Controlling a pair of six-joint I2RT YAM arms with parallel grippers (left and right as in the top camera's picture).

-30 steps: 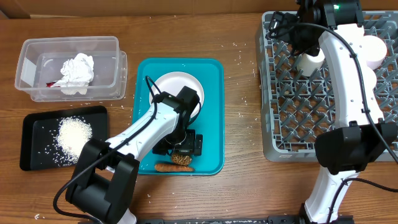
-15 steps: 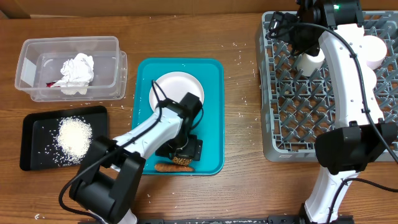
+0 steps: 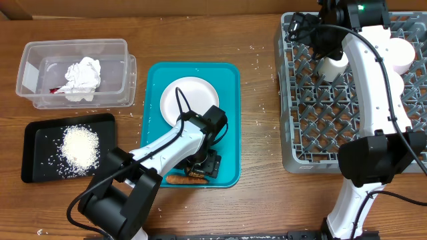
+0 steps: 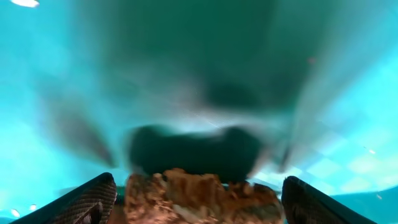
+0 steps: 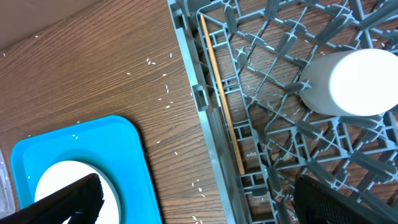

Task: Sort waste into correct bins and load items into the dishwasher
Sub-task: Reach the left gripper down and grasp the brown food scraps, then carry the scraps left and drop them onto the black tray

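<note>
From overhead: reaching with the left pincer into the 6 o'clock end of the teal tray, right over the brown lump, with a carrot piece just beside it at 8 o'clock and the plate toward 12. Well apart at 9 o'clock, the black tray of rice, probably where the lump belongs. Through the left wrist: fingers spread wide, flanking the lump at 3 and 9 o'clock, not yet clamped on it. Through the right wrist: right pincer gaping, holding nothing, above the rack, with a chopstick along its rim and a cup at 2 o'clock. Risks from here: crumbling or squirting the soft lump out if squeezed off-centre; dragging the carrot along; shedding bits on the desk while crossing.
</note>
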